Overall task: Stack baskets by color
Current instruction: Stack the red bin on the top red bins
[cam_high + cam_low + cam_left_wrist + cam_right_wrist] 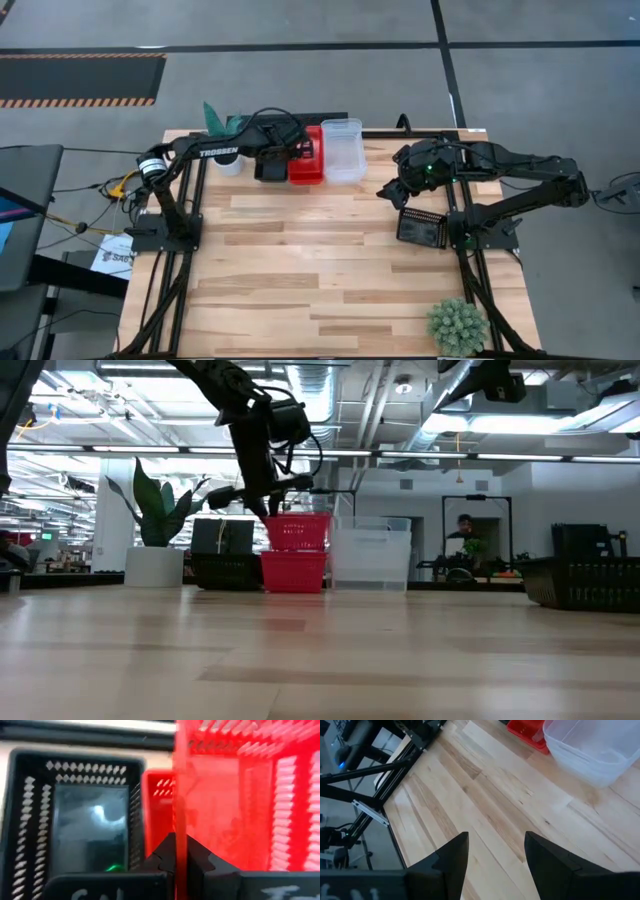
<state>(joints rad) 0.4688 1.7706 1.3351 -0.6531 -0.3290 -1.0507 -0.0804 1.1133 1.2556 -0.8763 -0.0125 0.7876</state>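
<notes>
At the far edge of the table (330, 270) we find a row of baskets; from left to right, these are a black basket (270, 166), the red baskets (308, 160), and a clear basket (343, 150). The left end effector (290, 152) is clamped shut on the wall of a red basket (297, 531), which it holds lifted directly above the red basket (293, 571) resting on the table. The left wrist view confirms this grip: the thin red wall (180, 795) sits pinched between the dark fingers (197, 862), and the black basket (75, 815) lies just beside it. The low and left wrist views both show the raised basket apart from the lower one. The right end effector (392, 190) hovers with its fingers (450, 857) partly open and holding nothing; another black basket (422, 228) lies on the table near it. The high and low views both show this basket's place beside the right arm.
</notes>
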